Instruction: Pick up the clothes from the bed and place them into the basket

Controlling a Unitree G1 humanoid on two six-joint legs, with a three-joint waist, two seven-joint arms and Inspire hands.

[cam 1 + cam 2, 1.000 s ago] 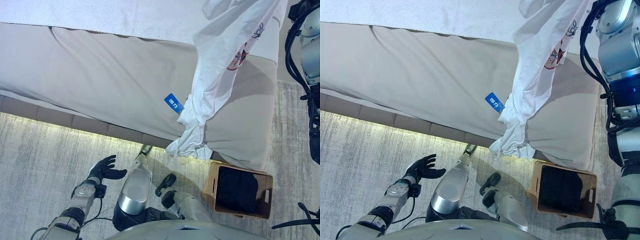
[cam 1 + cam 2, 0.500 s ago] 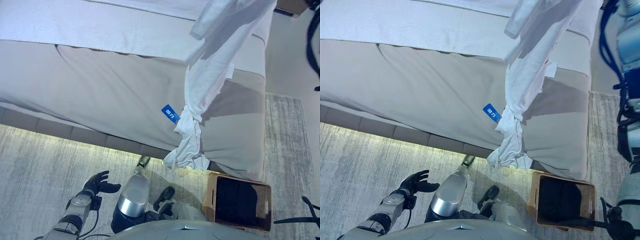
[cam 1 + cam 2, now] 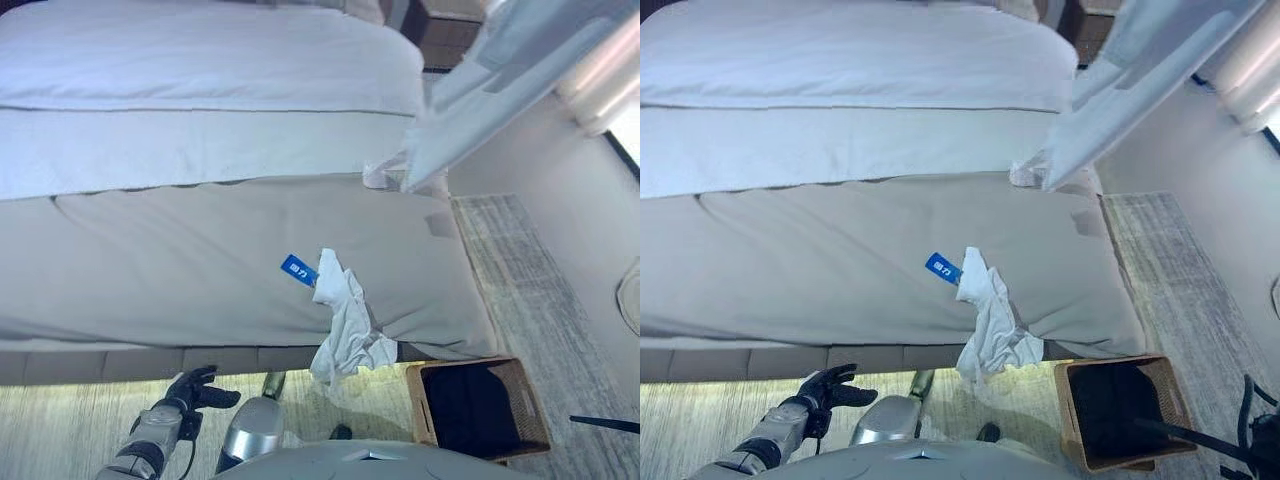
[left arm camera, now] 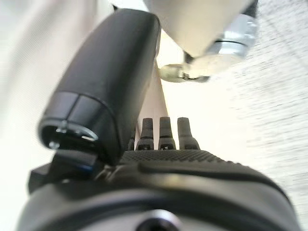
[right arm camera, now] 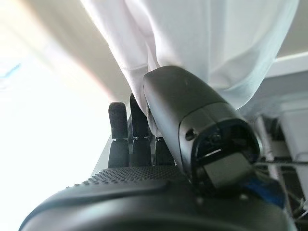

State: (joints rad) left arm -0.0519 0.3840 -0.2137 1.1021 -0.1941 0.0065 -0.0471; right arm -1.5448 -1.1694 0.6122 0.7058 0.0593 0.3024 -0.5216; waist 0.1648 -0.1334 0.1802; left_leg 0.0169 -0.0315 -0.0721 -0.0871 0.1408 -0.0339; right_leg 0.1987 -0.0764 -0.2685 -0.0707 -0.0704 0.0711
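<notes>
Here the white garment [image 3: 520,75] hangs high over the bed's [image 3: 200,250] right corner, and another white cloth [image 3: 345,325] drapes down the bed's front edge, just left of the wicker basket [image 3: 480,405] on the rug [image 3: 700,430]. The right hand [image 5: 144,144] pinches the garment between thumb and fingers. The left hand [image 3: 192,388] hovers low near the rug, fingers spread, holding nothing.
</notes>
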